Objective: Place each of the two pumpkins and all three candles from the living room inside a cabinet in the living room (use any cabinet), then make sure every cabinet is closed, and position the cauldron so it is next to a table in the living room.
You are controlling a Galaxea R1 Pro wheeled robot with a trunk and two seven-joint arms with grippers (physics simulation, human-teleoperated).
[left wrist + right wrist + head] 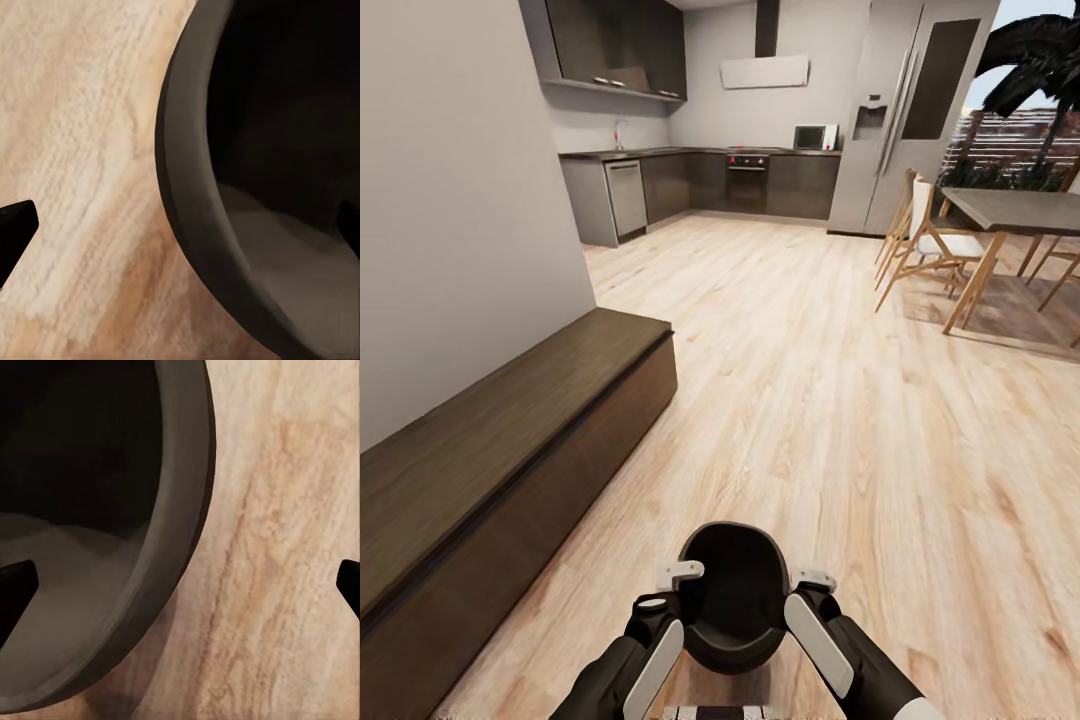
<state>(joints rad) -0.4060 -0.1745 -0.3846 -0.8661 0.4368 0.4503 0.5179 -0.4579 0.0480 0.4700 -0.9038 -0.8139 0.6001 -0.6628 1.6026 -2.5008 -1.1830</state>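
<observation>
The black cauldron sits low in front of me on the wooden floor, mouth up, between my two arms. My left gripper is open and straddles its left rim; in the left wrist view one fingertip is outside over the floor and the other inside the cauldron. My right gripper is open astride the right rim; the right wrist view shows the rim between its wide-apart fingers. The long dark brown cabinet runs along the left wall, its fronts shut. Pumpkins and candles are out of view.
A dining table with wooden chairs stands at the far right. Grey kitchen counters and a fridge line the back wall. Pale plank floor stretches between the cabinet and the table.
</observation>
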